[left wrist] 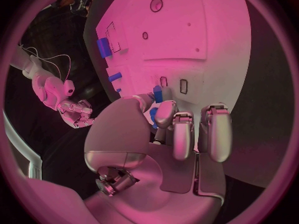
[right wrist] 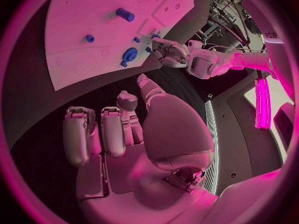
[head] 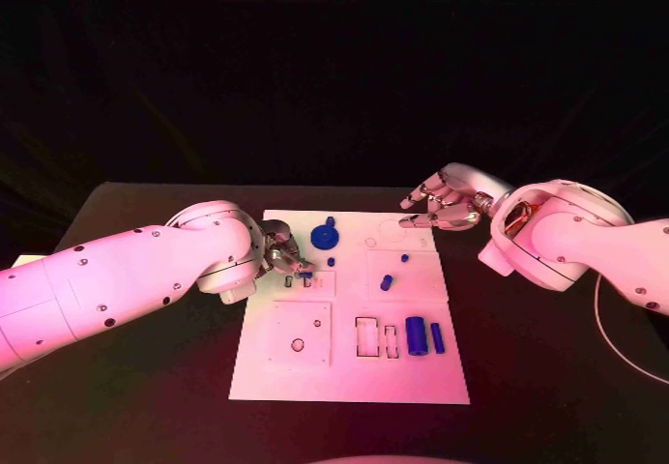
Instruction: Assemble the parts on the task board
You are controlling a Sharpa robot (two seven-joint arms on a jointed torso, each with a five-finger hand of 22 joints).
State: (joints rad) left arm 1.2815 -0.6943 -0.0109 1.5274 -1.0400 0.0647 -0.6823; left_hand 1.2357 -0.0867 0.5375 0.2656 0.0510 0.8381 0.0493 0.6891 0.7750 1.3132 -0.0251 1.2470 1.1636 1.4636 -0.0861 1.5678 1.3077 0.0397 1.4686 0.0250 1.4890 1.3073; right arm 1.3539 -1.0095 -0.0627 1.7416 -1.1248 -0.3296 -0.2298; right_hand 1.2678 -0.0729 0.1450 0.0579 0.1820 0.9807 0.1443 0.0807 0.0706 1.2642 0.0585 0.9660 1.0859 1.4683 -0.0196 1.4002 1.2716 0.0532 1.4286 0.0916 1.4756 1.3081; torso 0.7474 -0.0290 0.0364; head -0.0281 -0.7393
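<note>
We see a black counter [head: 139,387] under a dark backdrop of black cloth, with the white task board [head: 356,372] lying flat in its middle.

The left robot hand [head: 283,253] sits over the board's left edge, fingers bent down toward a small raised square with slots. In the left wrist view the left robot hand [left wrist: 181,129] has a small blue piece [left wrist: 157,94] at its fingertips, pressed between the thumb and a finger as far as we can tell, right above two narrow slots in the board.

Just beyond that hand, toward the far side of the board, lies a round blue gear [head: 325,235], with a small blue peg [head: 331,261] beside it. Farther to that hand's right we see a blue knob [head: 404,258] and a short blue pin [head: 387,283]. Nearer the robot stand a thick blue cylinder [head: 416,336] and a thin blue bar [head: 436,336], next to two empty rectangular recesses.

The right robot hand [head: 439,205] hovers by the far right corner of the board, off its edge, fingers loosely curled and apart, holding nothing. In its wrist view the right robot hand [right wrist: 124,129] hangs over the dark counter, with the board well ahead of its fingertips.
</note>
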